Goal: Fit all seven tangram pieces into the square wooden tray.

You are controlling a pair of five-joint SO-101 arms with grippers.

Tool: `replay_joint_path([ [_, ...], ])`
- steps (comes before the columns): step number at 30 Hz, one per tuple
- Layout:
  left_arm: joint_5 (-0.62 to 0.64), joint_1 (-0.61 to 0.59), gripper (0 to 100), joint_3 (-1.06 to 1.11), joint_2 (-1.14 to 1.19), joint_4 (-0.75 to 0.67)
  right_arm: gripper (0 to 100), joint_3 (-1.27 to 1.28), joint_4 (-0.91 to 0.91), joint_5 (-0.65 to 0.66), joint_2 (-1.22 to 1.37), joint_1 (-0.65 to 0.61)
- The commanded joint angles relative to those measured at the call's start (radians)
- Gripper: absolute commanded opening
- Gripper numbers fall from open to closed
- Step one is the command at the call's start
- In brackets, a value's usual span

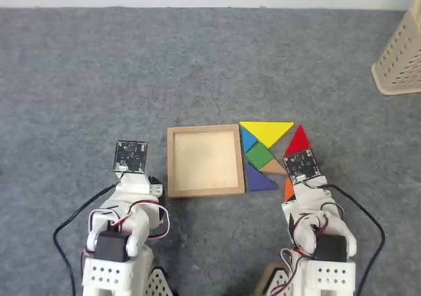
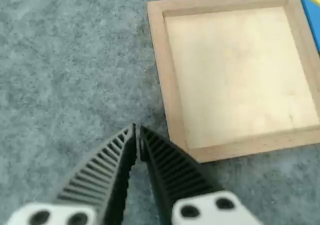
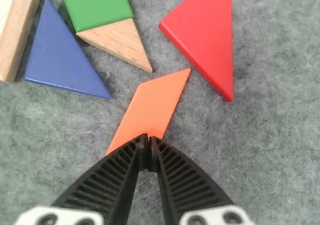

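**A:** Seven pieces lie outside, none in the tray. Which comes first?

**B:** The nearest one, the orange parallelogram. It lies flat on the carpet, off the tray's near right corner. The right gripper sits over its near tip with the fingers pressed together and nothing held.

**A:** So it opens first.

**B:** Yes. I'd spread the fingers, then close across the narrow width. The piece is thin, and a pinch on the point would likely slip.

**A:** And the left gripper?

**B:** Closed too, and empty. It is over the carpet just left of the near left corner of the wooden tray, so it's out of the way.

**A:** What's around the orange piece?

**B:** A little farther are the indigo triangle just beside the tray, the bare-wood triangle and the green square. The red triangle is on the right, near the orange's far tip. Lift straight up so nothing gets dragged. Farthest are the small blue piece and the yellow triangle.

**A:** Where does it go?

**B:** Against a tray wall, which leaves room for the big triangles.
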Motion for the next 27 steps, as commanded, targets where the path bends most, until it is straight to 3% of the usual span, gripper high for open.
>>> replay_joint_path([
  [1,-0.002,-0.002,1,-0.008,-0.015,-0.028,0.9,0.020,0.015,0.011,0.013,-0.007],
  [12,-0.002,-0.002,1,-0.008,-0.015,-0.028,0.9,0.018,-0.007,0.012,0.012,-0.004],
  [22,-0.002,-0.002,1,-0.008,-0.015,-0.028,0.9,0.008,-0.415,0.014,0.012,0.042],
  [27,-0.002,-0.002,1,-0.008,-0.015,-0.028,0.9,-0.115,-0.432,0.006,0.022,0.153],
])
